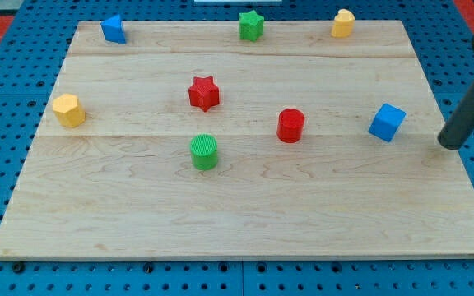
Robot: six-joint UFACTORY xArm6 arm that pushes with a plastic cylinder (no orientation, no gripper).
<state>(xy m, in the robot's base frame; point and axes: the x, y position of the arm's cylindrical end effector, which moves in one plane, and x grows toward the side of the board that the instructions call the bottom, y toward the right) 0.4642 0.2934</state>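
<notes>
My tip rests near the board's right edge, at the view's right. The blue cube is the nearest block, a clear gap to the tip's left, not touching it. Further left stands a red cylinder. A green cylinder sits left of that and lower, with a red star above it. The dark rod rises from the tip toward the view's upper right corner.
A wooden board lies on a blue pegboard. Along its top edge are a blue block, a green star and a yellow block. Another yellow block sits at the left side.
</notes>
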